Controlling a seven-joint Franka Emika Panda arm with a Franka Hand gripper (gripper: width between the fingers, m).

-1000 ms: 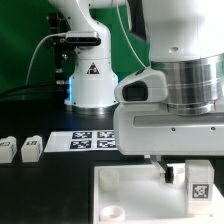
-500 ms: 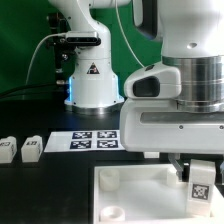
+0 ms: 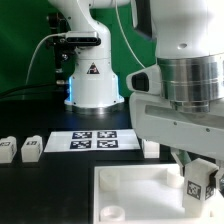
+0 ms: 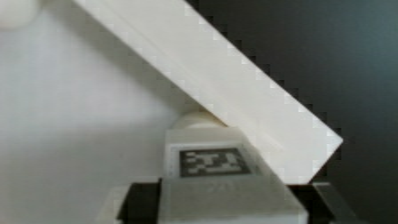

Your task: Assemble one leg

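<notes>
My gripper (image 3: 200,182) is shut on a leg (image 3: 197,186), a small white block with a black-and-white tag, and holds it over the right side of the large white square plate (image 3: 135,190). In the wrist view the leg (image 4: 217,160) sits between my dark fingers (image 4: 150,203), its tag facing the camera, its far end against the edge of the plate (image 4: 71,110). The plate's raised white rim runs diagonally beyond the leg. Two more legs (image 3: 30,148) lie at the exterior view's left.
The marker board (image 3: 92,141) lies flat on the black table behind the plate. The arm's white base (image 3: 92,80) stands behind it. The plate has a round socket (image 3: 112,212) near its front corner.
The hand has turned, twisting the leg in place at the plate's right corner. The grip on the leg is unchanged.
</notes>
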